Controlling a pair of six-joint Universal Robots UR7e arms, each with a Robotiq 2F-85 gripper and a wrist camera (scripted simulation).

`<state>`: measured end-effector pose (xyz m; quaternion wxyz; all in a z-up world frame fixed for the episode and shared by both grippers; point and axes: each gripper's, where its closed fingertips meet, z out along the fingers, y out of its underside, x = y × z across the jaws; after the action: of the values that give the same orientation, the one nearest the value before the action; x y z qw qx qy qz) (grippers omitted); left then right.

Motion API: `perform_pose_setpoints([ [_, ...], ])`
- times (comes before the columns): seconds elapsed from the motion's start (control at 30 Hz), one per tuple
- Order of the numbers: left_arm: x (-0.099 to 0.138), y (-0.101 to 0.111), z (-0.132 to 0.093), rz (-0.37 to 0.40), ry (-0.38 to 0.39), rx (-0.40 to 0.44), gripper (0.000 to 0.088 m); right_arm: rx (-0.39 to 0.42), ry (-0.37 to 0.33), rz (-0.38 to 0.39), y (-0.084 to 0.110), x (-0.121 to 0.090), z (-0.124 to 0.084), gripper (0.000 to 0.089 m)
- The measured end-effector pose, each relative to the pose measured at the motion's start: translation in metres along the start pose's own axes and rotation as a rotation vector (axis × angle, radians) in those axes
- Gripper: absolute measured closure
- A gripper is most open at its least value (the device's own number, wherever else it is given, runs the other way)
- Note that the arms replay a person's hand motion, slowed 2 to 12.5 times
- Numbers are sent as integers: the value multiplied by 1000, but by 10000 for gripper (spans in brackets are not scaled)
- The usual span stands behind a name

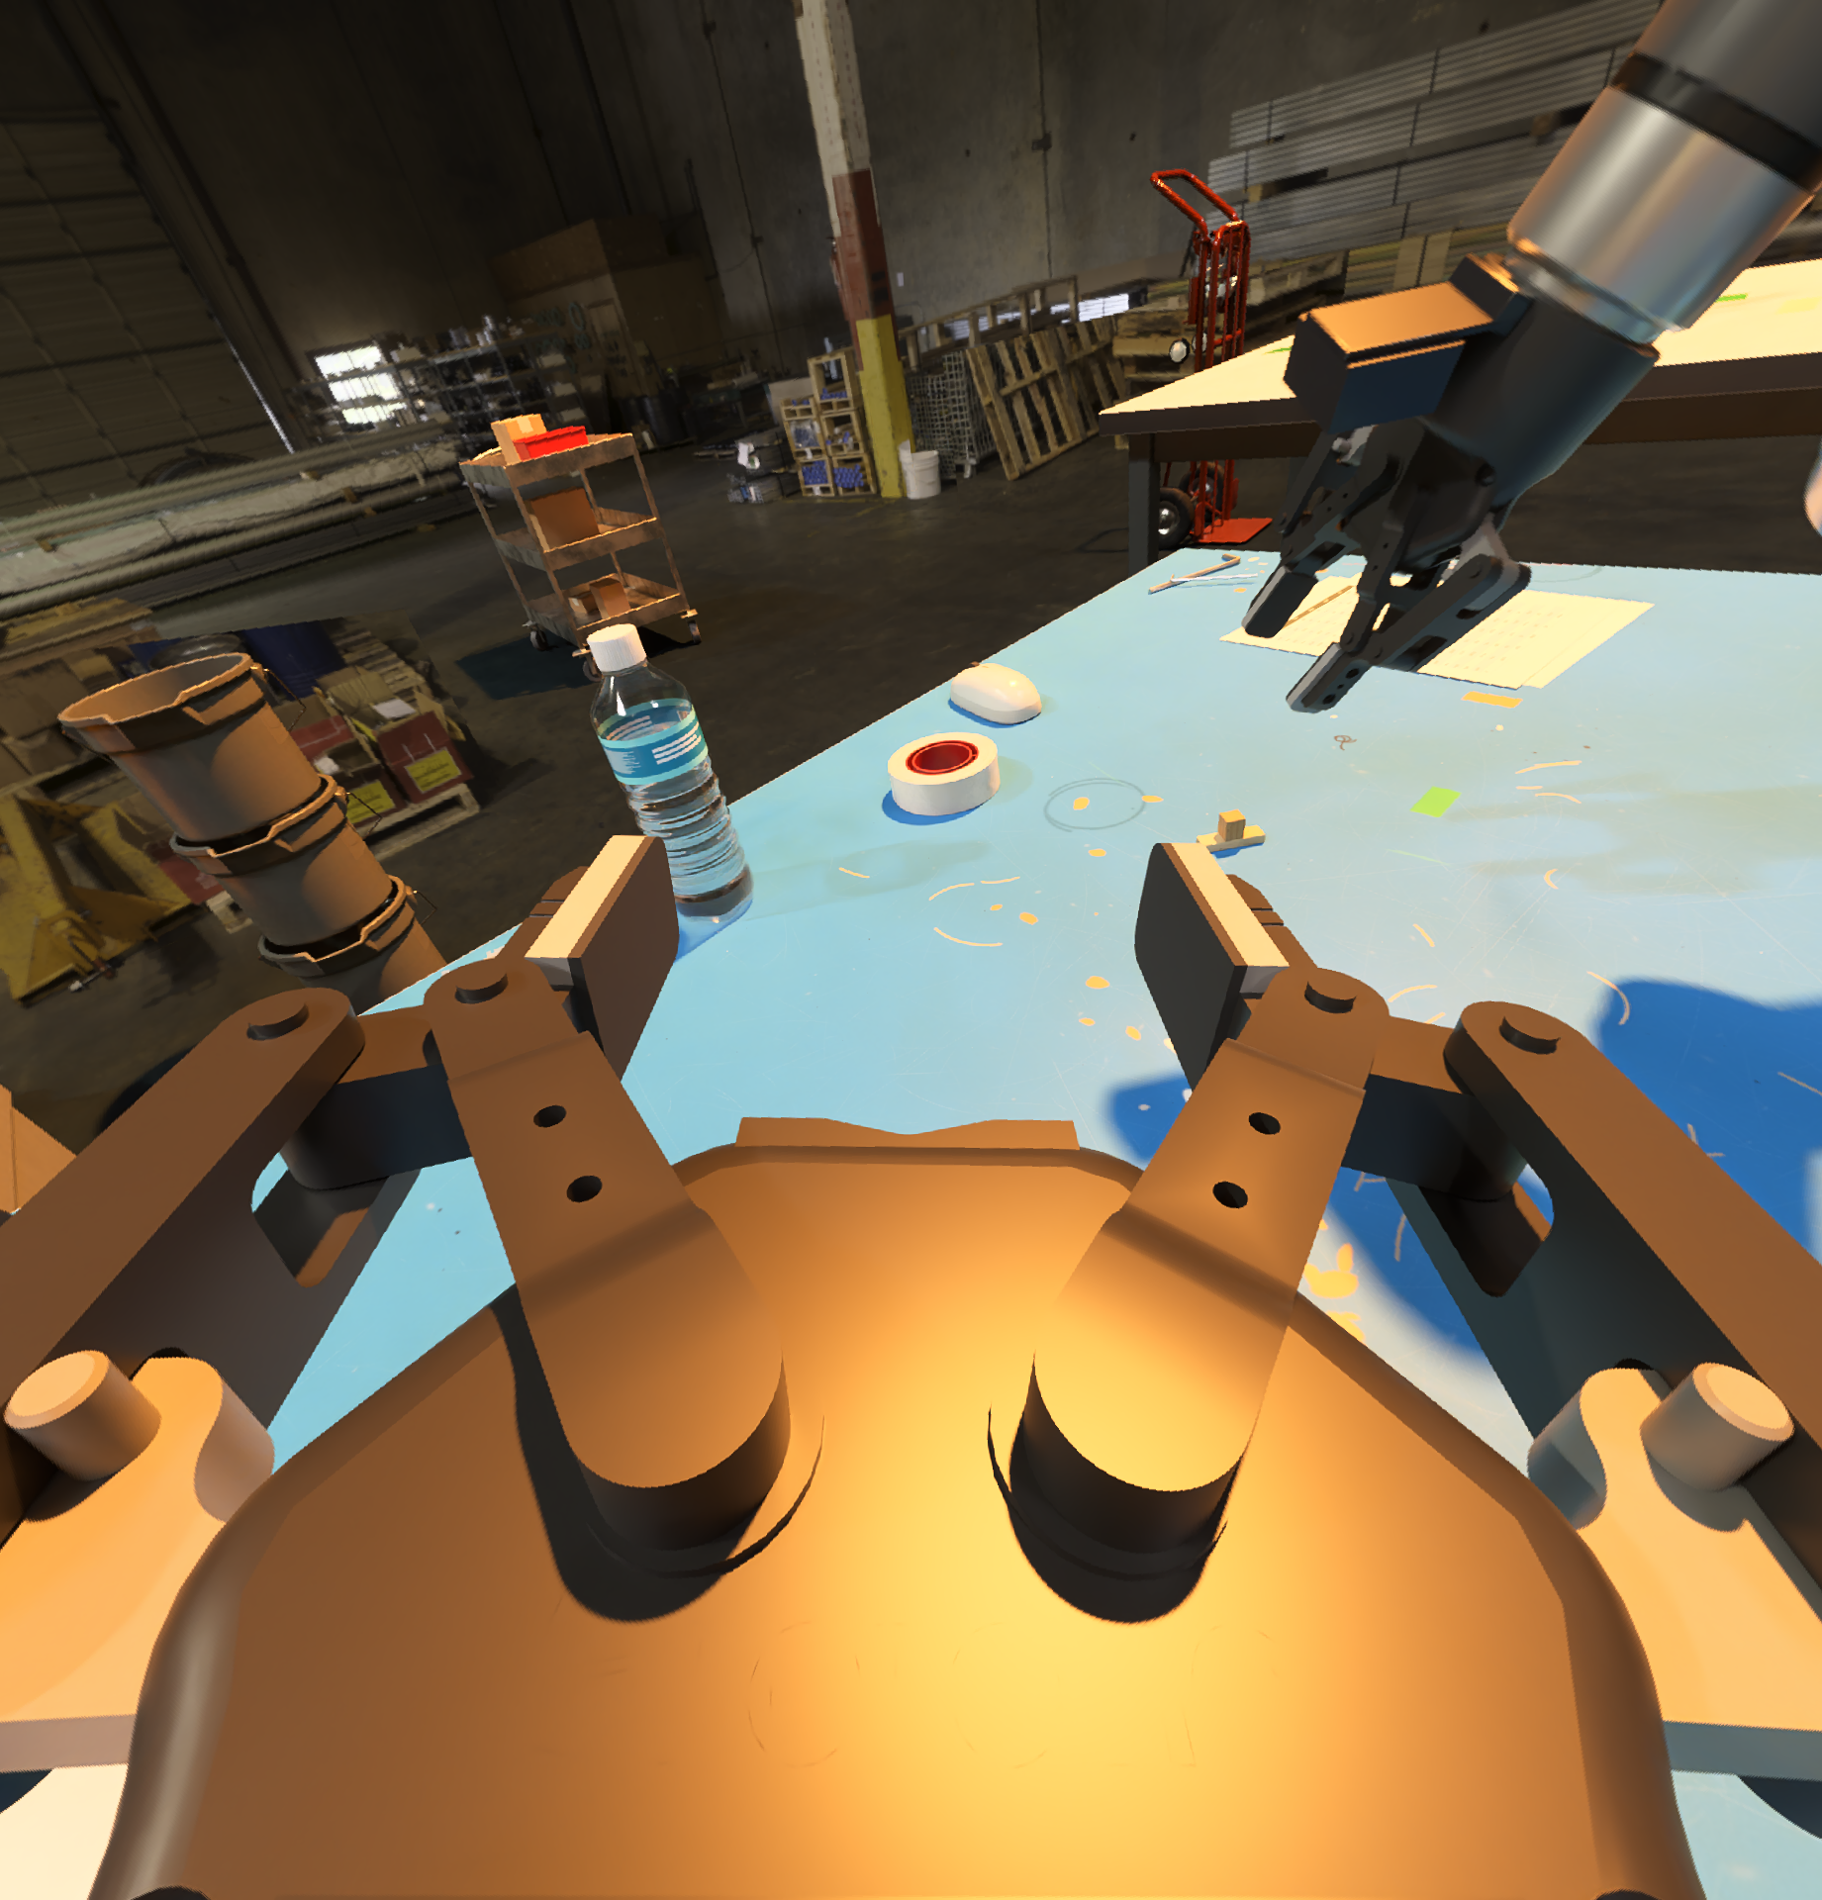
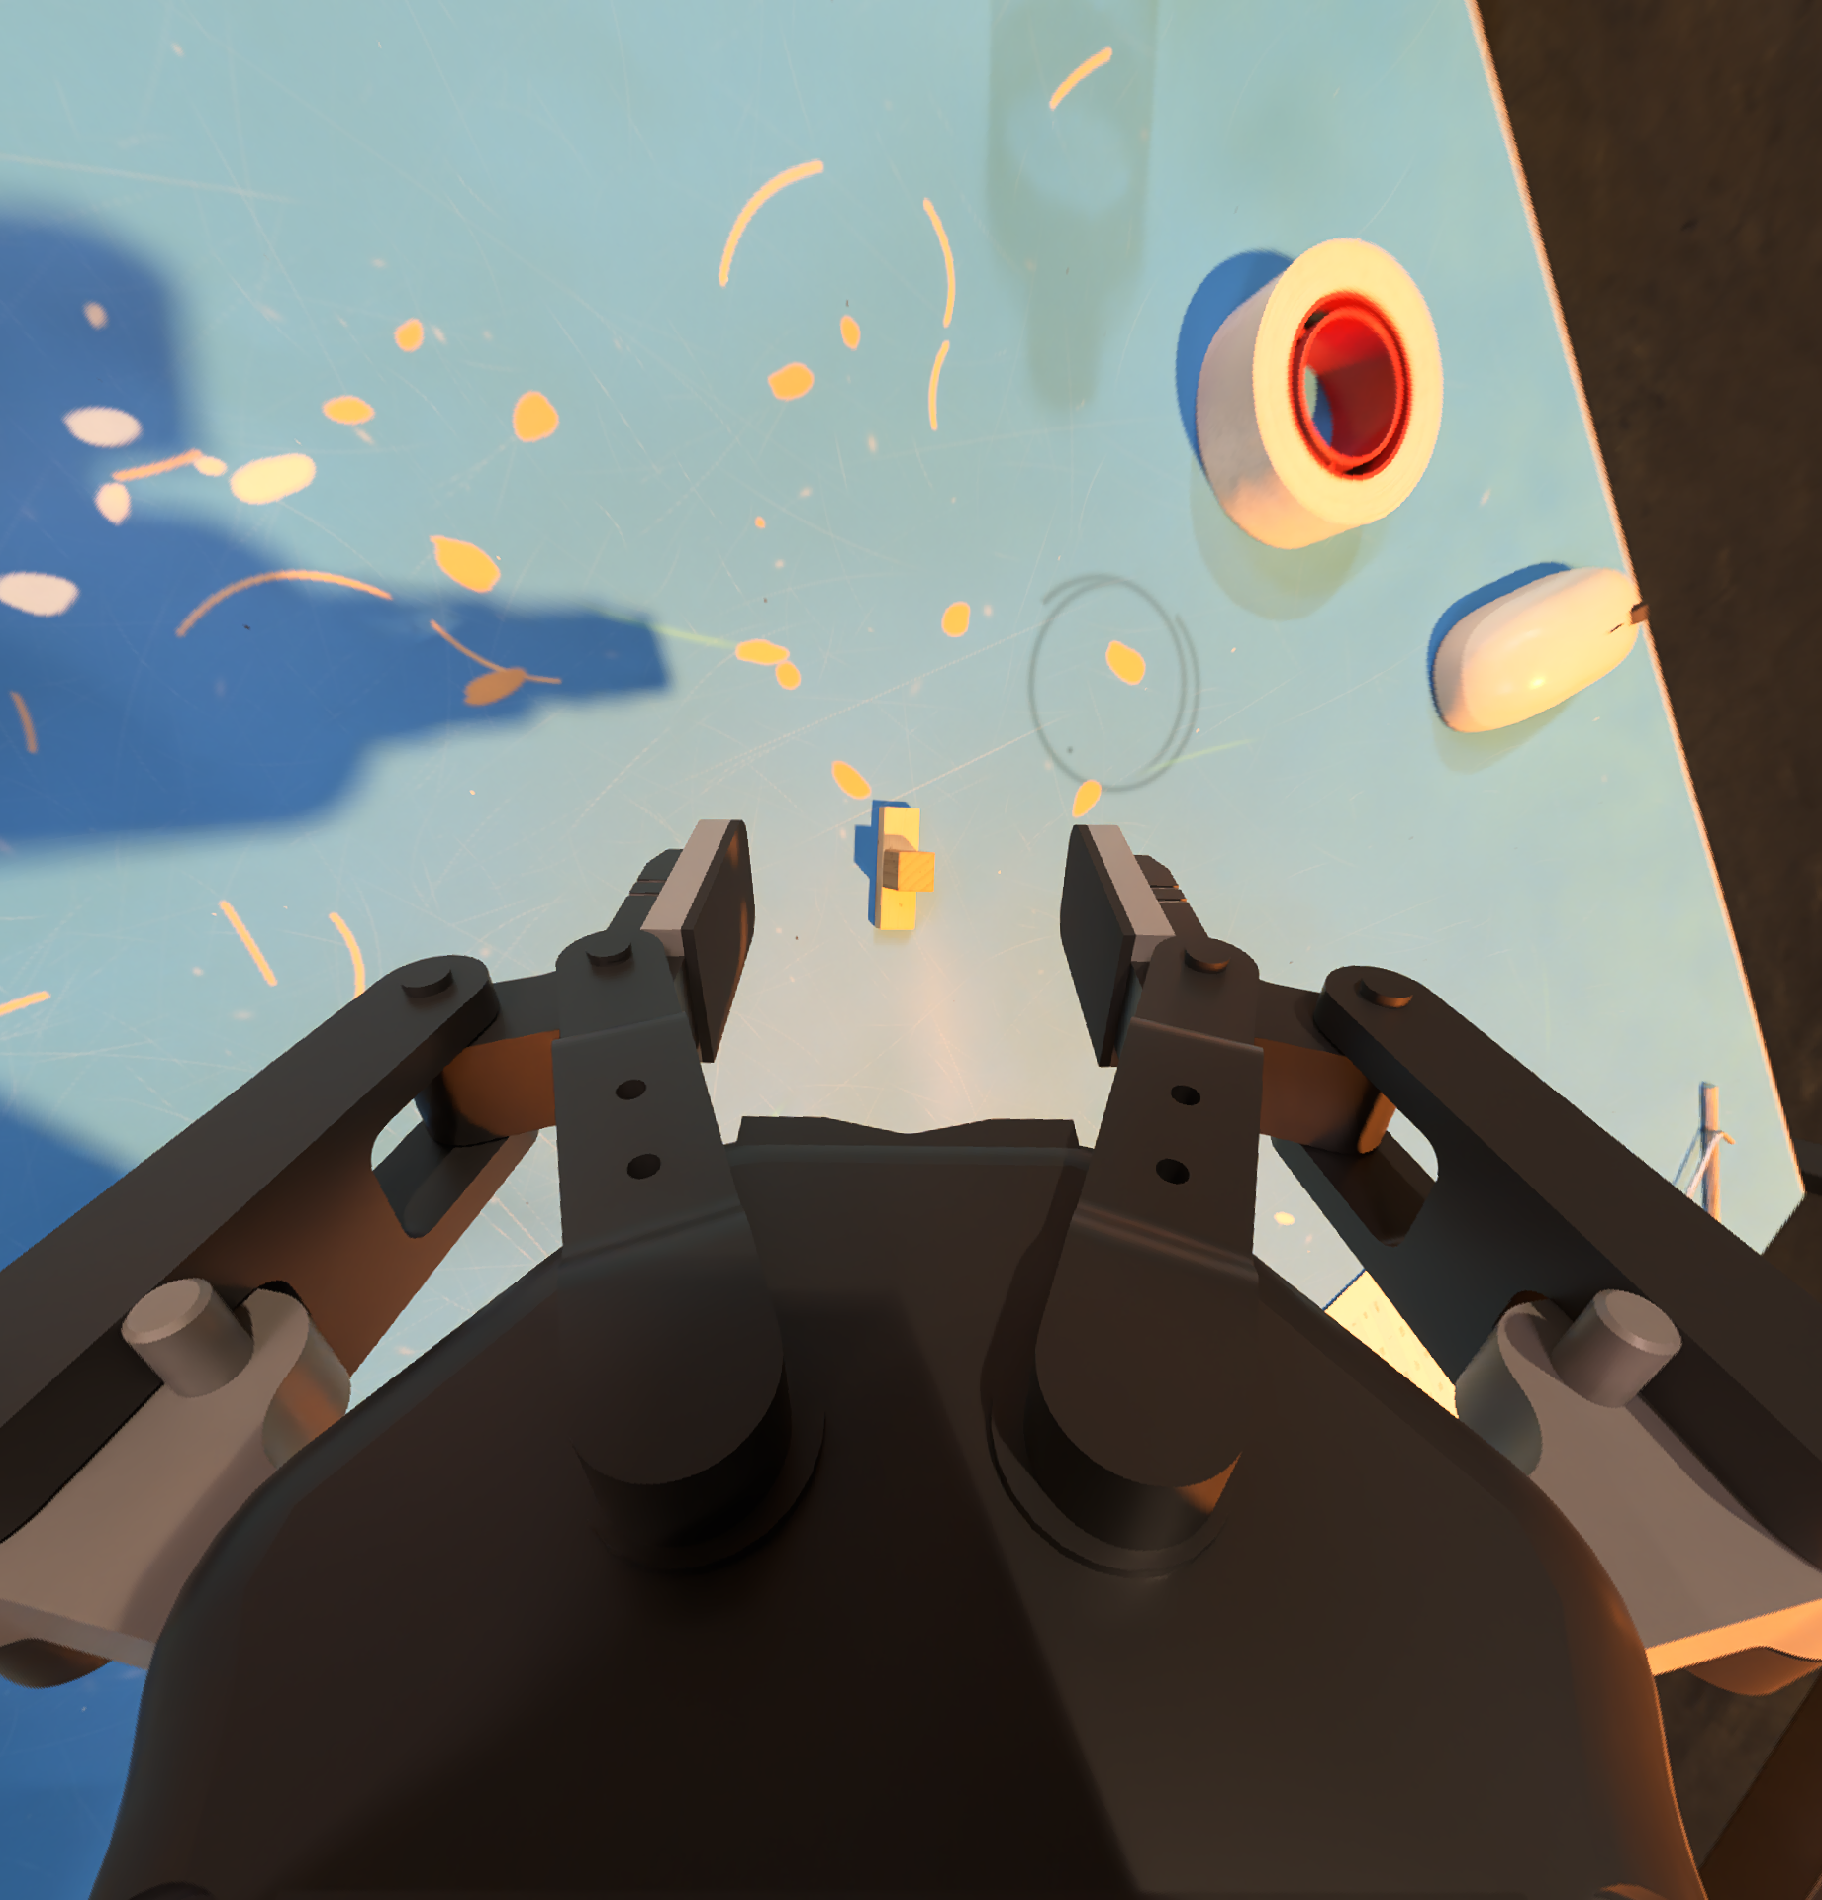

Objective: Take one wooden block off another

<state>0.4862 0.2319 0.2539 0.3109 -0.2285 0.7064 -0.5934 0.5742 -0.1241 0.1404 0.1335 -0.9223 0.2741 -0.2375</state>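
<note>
A small wooden cube (image 2: 908, 870) sits on the middle of a flat, long wooden block (image 2: 898, 910) that lies on the blue table. The pair also shows small in the left wrist view, the cube (image 1: 1232, 824) on the flat block (image 1: 1241, 840). My right gripper (image 2: 906, 925) is open and empty, high above the blocks, which lie between its fingers in its view. It shows in the left wrist view (image 1: 1297, 658) hanging over the table. My left gripper (image 1: 906, 915) is open and empty, well short of the blocks.
A roll of white tape with a red core (image 2: 1318, 391) (image 1: 942, 773) and a white computer mouse (image 2: 1534, 648) (image 1: 994, 694) lie near the table edge. A water bottle (image 1: 670, 781) stands at the edge. A sheet of paper (image 1: 1503, 637) lies farther back.
</note>
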Motion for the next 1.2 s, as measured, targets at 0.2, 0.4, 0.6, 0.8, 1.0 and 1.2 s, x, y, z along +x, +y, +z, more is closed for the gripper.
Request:
perform_pose_setpoints([
  [0.2,1,0,0,9,1,-2,103,-75,-27,1,10,7,23,357],
  [0.4,3,1,1,13,5,-4,103,-133,-22,-7,18,16,42,355],
  [0.6,4,2,1,14,11,-7,103,-196,-57,6,27,16,58,350],
  [0.8,5,2,2,16,15,-8,103,-259,-82,9,36,15,71,346],
  [1.0,5,3,3,17,17,-9,103,-305,-74,-4,43,18,82,343],
  [1.2,6,3,3,19,20,-10,103,-334,-82,3,48,17,91,344],
])
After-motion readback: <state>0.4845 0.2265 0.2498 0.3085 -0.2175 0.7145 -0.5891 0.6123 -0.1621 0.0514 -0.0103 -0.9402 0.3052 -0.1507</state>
